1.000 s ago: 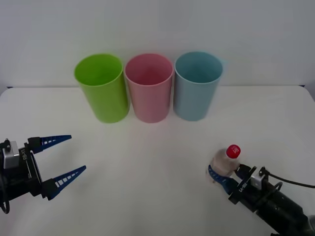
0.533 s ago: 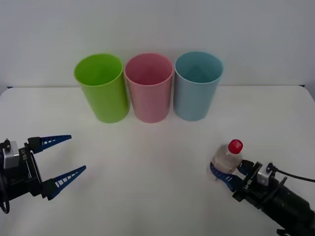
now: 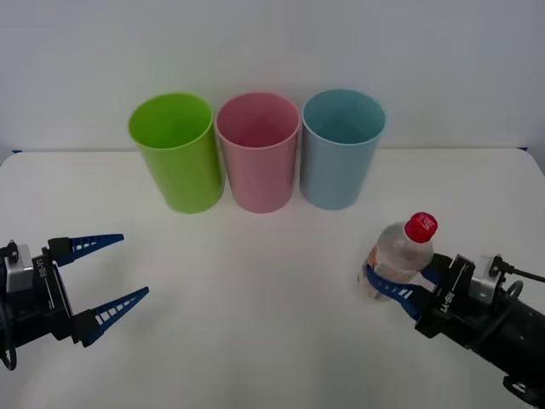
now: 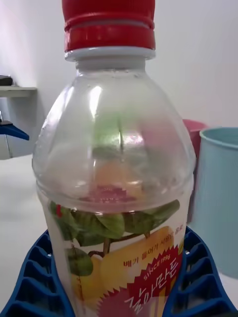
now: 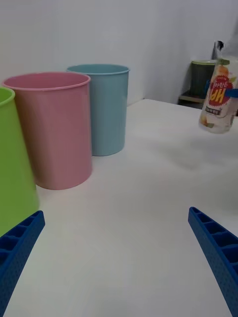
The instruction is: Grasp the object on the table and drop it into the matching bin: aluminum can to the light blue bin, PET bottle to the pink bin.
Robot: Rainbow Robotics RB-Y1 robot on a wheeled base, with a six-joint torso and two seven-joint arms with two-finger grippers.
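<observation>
right end effector (image 3: 397, 282) clamped on pet bottle (image 3: 398, 252), raised off table (image 3: 255, 281); left end effector (image 3: 111, 277) apart.

In the right wrist view we are losing the PET bottle (image 4: 116, 198) at both ends: its red cap is running off one edge and its base off the opposite one, and the right pincer (image 4: 116, 292) fingers (image 4: 34, 282) are covering its lower sides. Behind it, the pink bin (image 4: 195, 130) is showing as a sliver. In the left wrist view the lime green bin (image 5: 14, 163) is being cut by the frame edge. In the front view the bottle's far side is hiding one right fingertip.
</observation>
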